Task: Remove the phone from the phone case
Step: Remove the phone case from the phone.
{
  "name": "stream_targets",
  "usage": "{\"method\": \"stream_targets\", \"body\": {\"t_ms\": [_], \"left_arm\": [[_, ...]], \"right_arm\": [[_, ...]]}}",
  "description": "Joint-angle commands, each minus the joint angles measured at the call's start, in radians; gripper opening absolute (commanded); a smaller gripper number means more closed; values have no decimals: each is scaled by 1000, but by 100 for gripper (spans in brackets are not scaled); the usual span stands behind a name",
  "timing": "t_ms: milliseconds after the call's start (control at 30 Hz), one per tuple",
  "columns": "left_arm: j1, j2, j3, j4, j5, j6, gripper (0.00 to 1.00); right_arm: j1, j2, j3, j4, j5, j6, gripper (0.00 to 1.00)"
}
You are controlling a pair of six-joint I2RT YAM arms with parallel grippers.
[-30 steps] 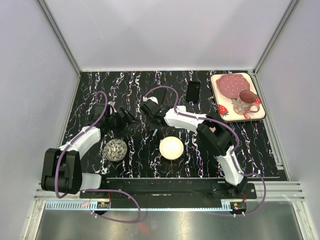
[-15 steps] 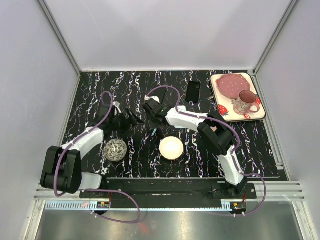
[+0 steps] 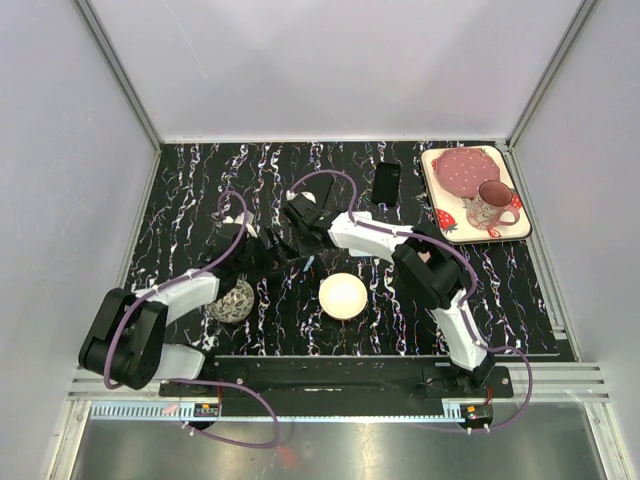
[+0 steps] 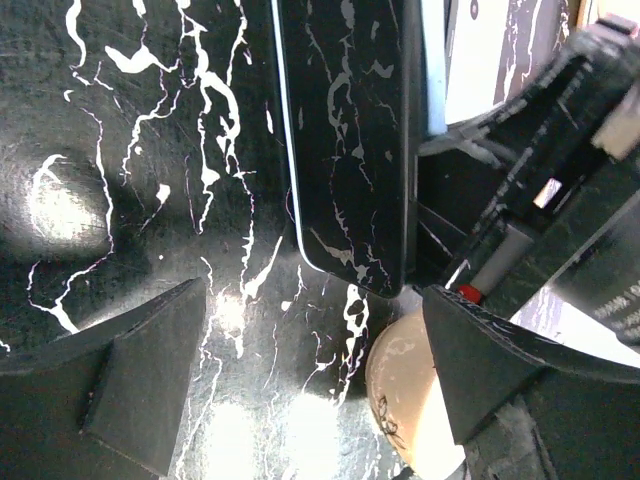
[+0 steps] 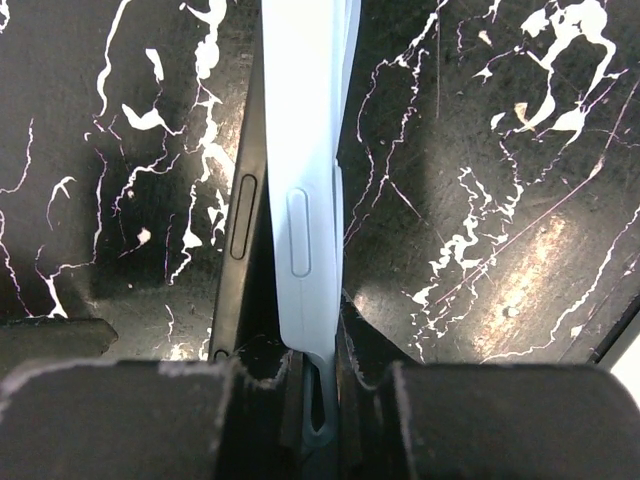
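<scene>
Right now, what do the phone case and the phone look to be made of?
Phone case: pale blue, matte, probably soft silicone or rubber; its side button is a moulded bump.
Phone: glossy black face, likely glass, since it mirrors white veins; edge material unclear.

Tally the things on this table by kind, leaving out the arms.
Black rectangular phones: 2
Pale blue phone case: 1
Round domed pieces, cream and speckled: 2
Strawberry-print square tray: 1
Pink speckled plate: 1
Patterned ceramic mug: 1
White and pale blue flat item: 1
Total: at least 9

Cream bowl (image 4: 395,390) just beside phone (image 4: 350,130)
</scene>
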Motion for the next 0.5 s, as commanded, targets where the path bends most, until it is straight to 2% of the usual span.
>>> {"method": "stream_targets", "body": {"t_ms": [0, 100, 167, 300, 467], "left_arm": [[-51, -94, -68, 225, -133, 50, 90], [-98, -147, -106, 291, -231, 123, 89], [-132, -170, -141, 330, -242, 159, 89], [-175, -225, -241, 562, -247, 216, 89], [-221, -254, -235, 556, -229, 331, 88]], "right_arm": [[26, 156, -30, -186, -192, 26, 0], [26, 151, -2, -222, -243, 43, 0], [26, 150, 22, -245, -277, 52, 0], [24, 153, 74, -291, -315, 67, 0], [23, 151, 156, -336, -392, 70, 0]]}}
